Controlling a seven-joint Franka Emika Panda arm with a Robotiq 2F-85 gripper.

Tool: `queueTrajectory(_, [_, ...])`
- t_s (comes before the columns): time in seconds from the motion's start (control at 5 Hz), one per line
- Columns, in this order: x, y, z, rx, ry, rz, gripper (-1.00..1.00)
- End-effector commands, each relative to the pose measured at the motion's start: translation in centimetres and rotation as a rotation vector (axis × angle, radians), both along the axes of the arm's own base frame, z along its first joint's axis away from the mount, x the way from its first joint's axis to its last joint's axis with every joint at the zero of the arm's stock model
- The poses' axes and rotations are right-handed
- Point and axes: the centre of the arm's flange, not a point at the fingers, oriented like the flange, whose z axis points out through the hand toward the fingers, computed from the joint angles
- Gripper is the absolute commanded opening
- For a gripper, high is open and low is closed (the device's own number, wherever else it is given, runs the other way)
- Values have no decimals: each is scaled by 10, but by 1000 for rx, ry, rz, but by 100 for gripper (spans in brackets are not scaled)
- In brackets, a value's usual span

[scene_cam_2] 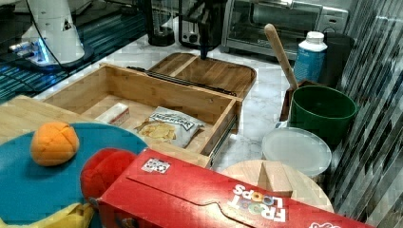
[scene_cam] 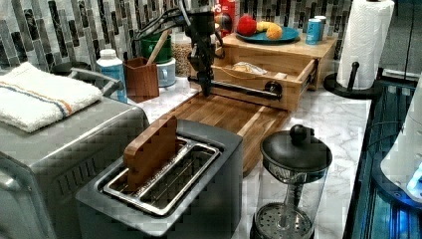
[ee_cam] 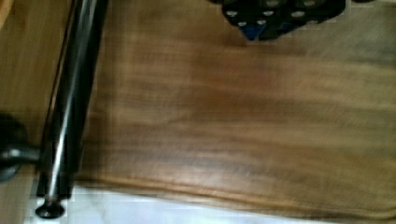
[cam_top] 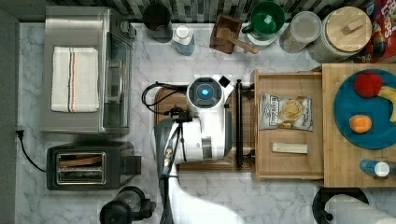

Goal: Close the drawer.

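Observation:
The drawer [cam_top: 289, 162] is a shallow light-wood box pulled out of the thick wooden block [cam_top: 338, 163] toward the top view's left. A chip bag [cam_top: 286, 112] and a white bar [cam_top: 290, 148] lie inside it. A black bar handle [cam_top: 239, 123] runs across its front. My gripper [scene_cam: 205, 89] hangs shut and holding nothing over the dark wooden tray [scene_cam: 224, 117], just off the handle [scene_cam: 244, 88] near its far end in the left view. In the wrist view the fingertips [ee_cam: 256, 30] hover above the tray [ee_cam: 233, 116], with the handle [ee_cam: 74, 93] beside them, not touching.
A toaster oven [cam_top: 79, 70] and toaster [cam_top: 84, 164] stand at the top view's left, a French press [cam_top: 123, 207] below them. A bottle [cam_top: 183, 38], knife block [cam_top: 226, 33], green mug [cam_top: 265, 21] and jars [cam_top: 343, 32] line the back. A paper towel roll [scene_cam: 363, 42] is beside the block.

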Motion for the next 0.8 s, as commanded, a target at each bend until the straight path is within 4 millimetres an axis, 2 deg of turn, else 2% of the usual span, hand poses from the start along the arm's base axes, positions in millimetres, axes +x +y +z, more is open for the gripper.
queueTrajectory(0.2, [0,-25,-10,18,-15,80,-100])
queueTrajectory(0.4, [3,-50,-8,11,-39,121,-100])
queueTrajectory(0.8, [12,-110,-17,37,-36,156,-100])
